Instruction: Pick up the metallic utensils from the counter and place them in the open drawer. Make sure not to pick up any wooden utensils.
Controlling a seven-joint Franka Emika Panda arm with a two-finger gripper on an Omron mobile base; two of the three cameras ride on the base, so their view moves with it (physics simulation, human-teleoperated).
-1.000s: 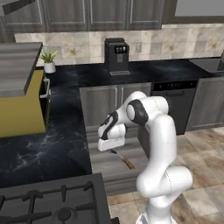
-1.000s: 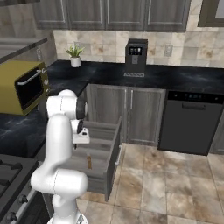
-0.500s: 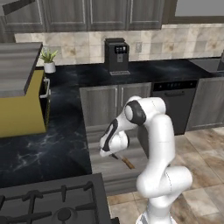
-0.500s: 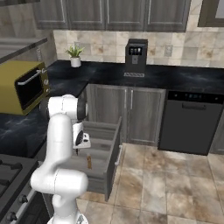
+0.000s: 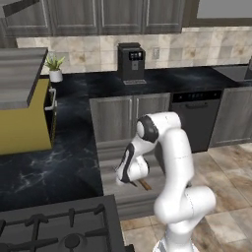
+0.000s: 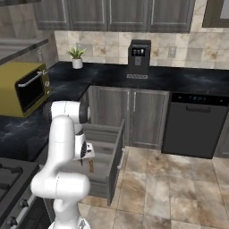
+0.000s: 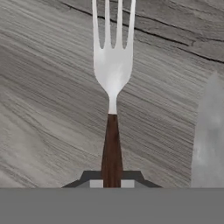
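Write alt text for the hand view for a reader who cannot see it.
A fork with silver tines and a dark brown handle is held by its handle in the end effector, tines pointing away from the camera. Behind it is the grey wood-grain floor of the open drawer.

Fork [image 7: 112, 65] tine tips beyond the top edge; handle end behind tool [image 7: 112, 183].

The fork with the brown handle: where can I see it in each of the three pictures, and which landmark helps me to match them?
Left base view: the fork is mostly hidden by the gripper, over the open drawer.
Right base view: again mostly hidden by the gripper, inside the drawer.
Hand view: centre, tines up, handle clamped between the fingertips.
Shared landmark: the drawer's grey wood grain.
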